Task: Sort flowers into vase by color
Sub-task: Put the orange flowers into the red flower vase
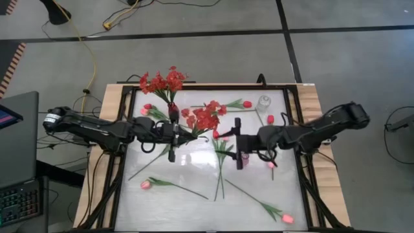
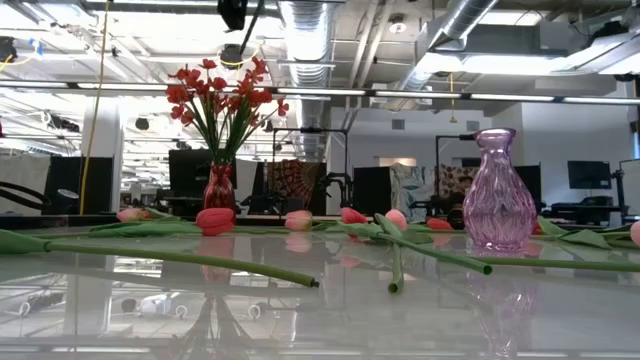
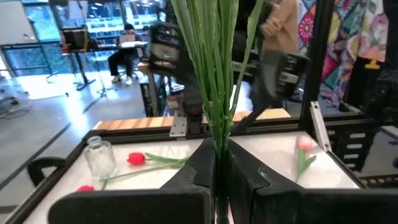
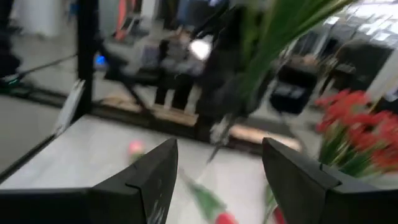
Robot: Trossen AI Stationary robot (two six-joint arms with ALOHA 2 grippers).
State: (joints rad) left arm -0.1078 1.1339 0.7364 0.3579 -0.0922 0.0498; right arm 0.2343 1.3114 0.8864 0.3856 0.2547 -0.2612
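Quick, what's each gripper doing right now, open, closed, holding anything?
Left gripper: shut on the stems of a spray of red blossoms, held above the table.
Right gripper: open, holding nothing.

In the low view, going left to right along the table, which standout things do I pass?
Red vase holding the red blossom spray → red tulip head → pink tulip head → empty purple glass vase.
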